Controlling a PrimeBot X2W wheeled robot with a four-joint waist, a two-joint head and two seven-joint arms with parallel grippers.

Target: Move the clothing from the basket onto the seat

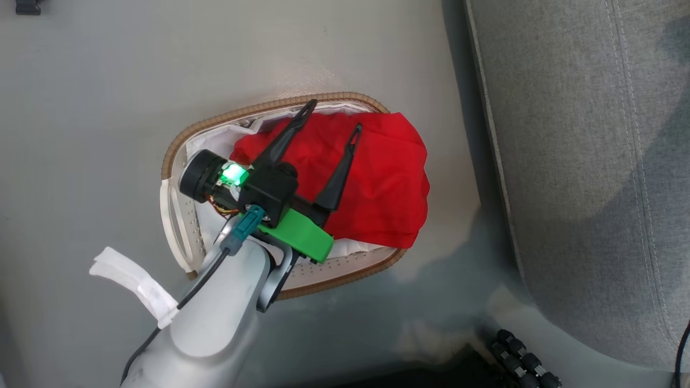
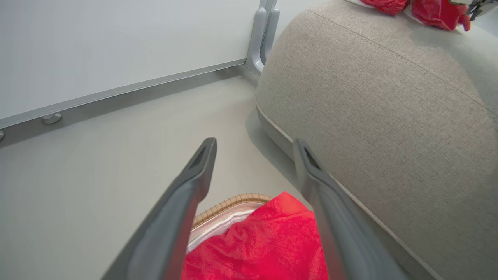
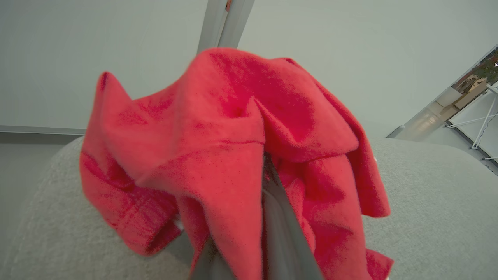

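Red clothing [image 1: 377, 178] in basket [image 1: 215, 119], left tool [image 1: 334, 115] (spread wide) above

My left gripper [image 1: 333, 115] hangs over the basket [image 1: 215, 119], fingers spread wide above the red clothing [image 1: 383, 178]. The grey seat [image 1: 582, 134] stands near, on my right.

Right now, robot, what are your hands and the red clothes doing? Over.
Left hand open, over red clothing in the basket. Right hand shut on a red garment, over the seat. Nothing seen in the way.
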